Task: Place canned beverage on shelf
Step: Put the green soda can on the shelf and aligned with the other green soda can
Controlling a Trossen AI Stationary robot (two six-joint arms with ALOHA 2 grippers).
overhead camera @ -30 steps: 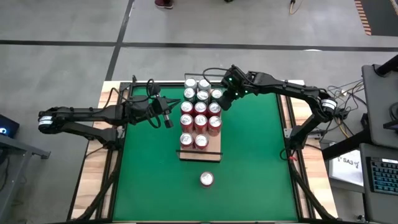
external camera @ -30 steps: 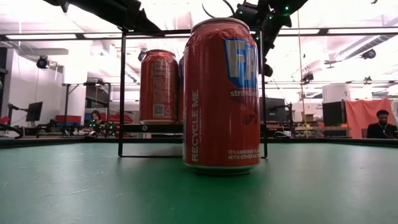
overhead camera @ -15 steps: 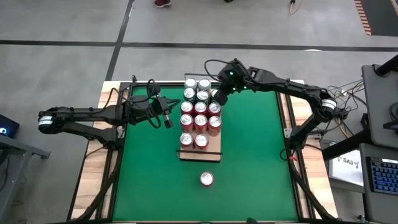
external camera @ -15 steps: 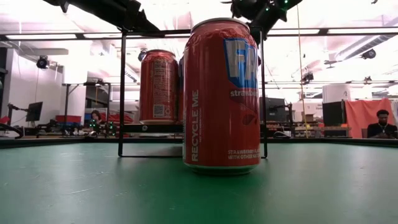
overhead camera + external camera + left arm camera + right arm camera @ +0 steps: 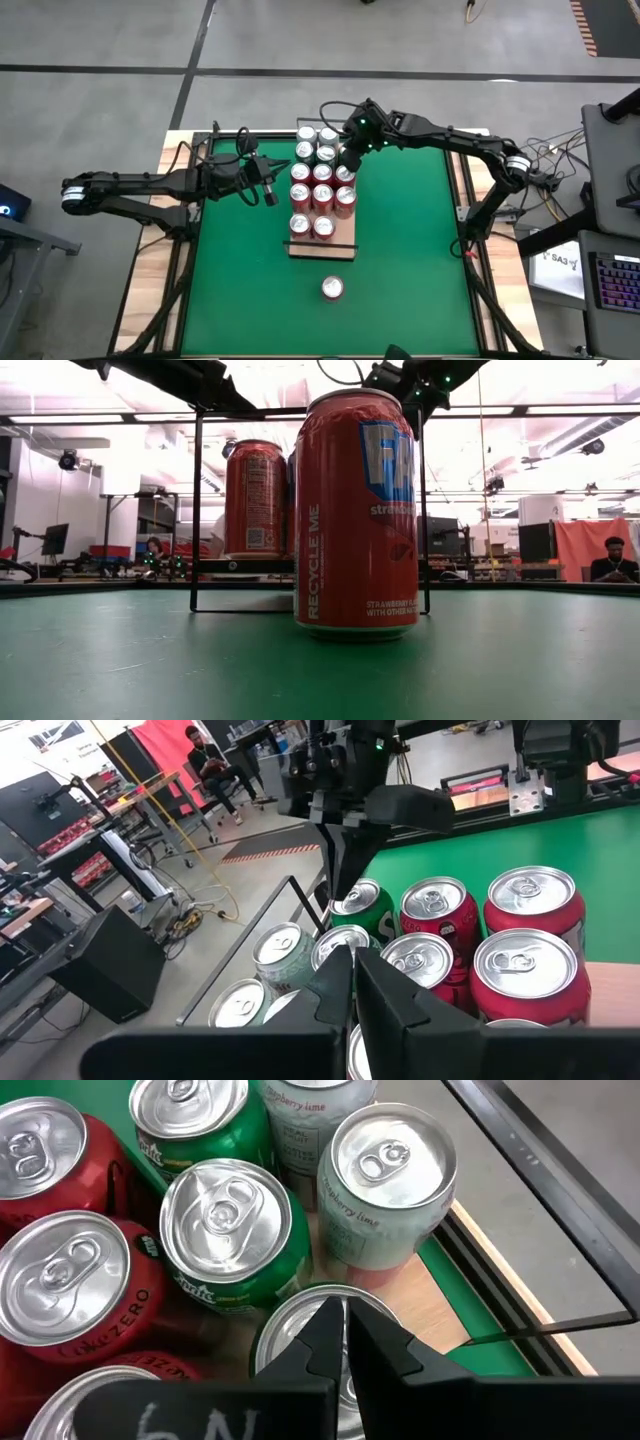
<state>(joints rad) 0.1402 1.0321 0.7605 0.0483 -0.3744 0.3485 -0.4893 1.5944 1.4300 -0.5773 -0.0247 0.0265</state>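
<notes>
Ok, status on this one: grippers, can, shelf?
Right gripper shut, empty, over the shelf's far cans. Left gripper shut, empty, waiting left of the shelf. One red can alone on the mat, untouched. Nothing in the way.

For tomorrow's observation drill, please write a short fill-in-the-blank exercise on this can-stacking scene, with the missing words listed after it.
1. One red can stands alone on the ____ mat, off the shelf.
2. The right gripper hangs above the cans at the shelf's ____ end.
3. Both grippers' fingers are ____.
4. The left gripper waits beside the shelf, holding ____.

Missing words: green; far; shut; nothing
</notes>
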